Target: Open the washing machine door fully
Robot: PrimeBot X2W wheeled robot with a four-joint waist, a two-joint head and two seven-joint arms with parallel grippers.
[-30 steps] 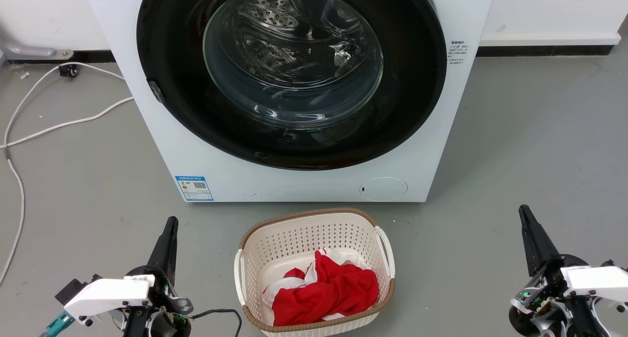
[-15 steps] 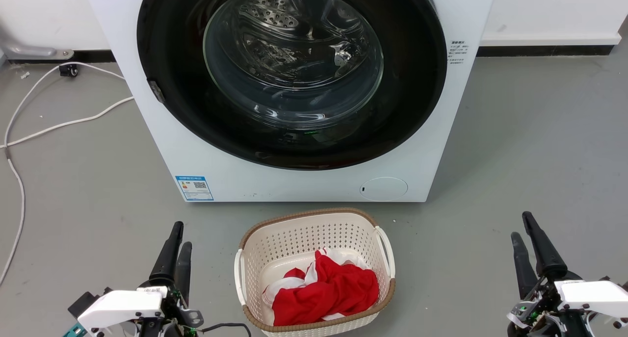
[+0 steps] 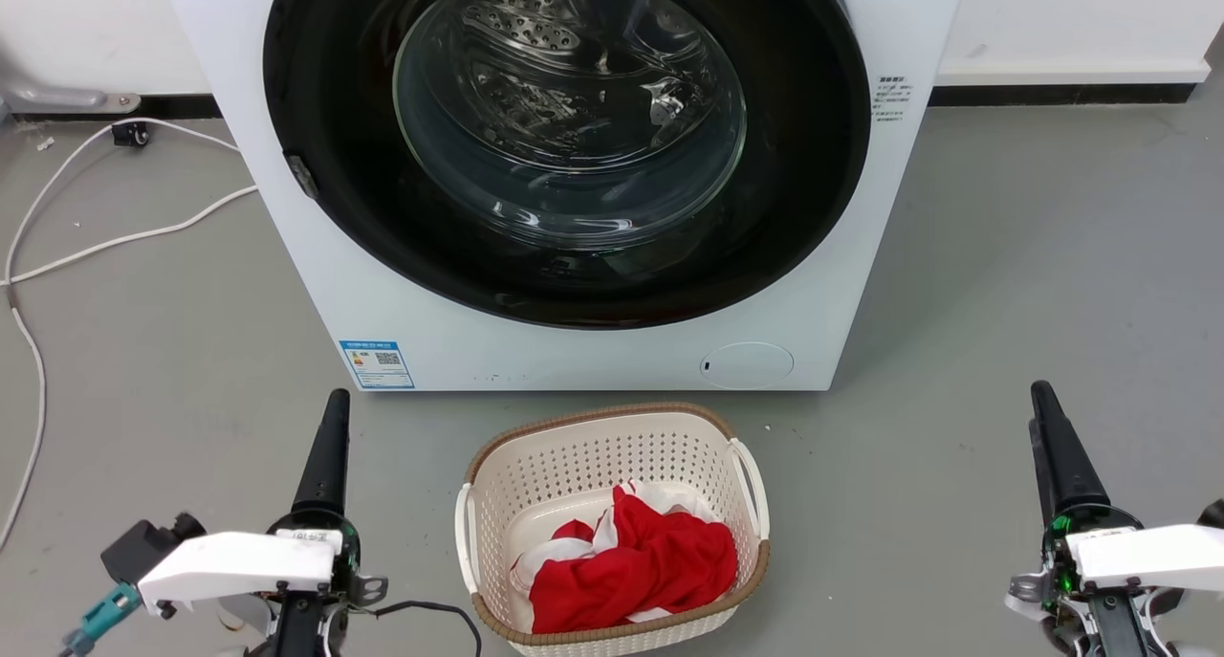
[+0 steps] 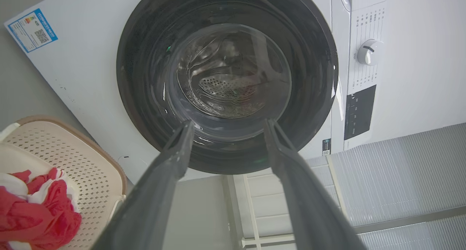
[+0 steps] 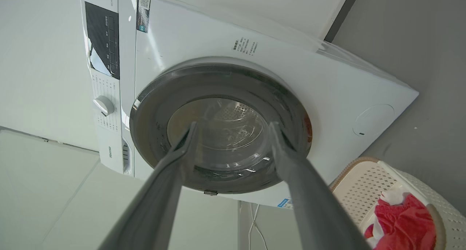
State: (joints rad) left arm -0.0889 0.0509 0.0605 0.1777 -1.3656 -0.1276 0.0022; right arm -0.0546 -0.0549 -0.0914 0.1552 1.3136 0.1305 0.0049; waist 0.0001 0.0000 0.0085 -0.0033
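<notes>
as the left claw (image 4: 227, 126) and right claw (image 5: 233, 126) turn edge-on, fingers spread and empty, the washing machine door (image 3: 564, 150) seemingly stays shut, no contact yet.

glossy black washing machine door (image 3: 564, 141) shut, white washing machine (image 3: 574, 351)

Before the washing machine (image 3: 574, 351), a basket (image 3: 593, 461), cloth (image 3: 641, 571) in it, cable (image 3: 124, 241) to the machine's left

Right of my left hand (image 3: 335, 404) I see a matt plastic basket (image 3: 593, 456); ahead, the washing machine door (image 3: 335, 160) is glossy black.
</notes>
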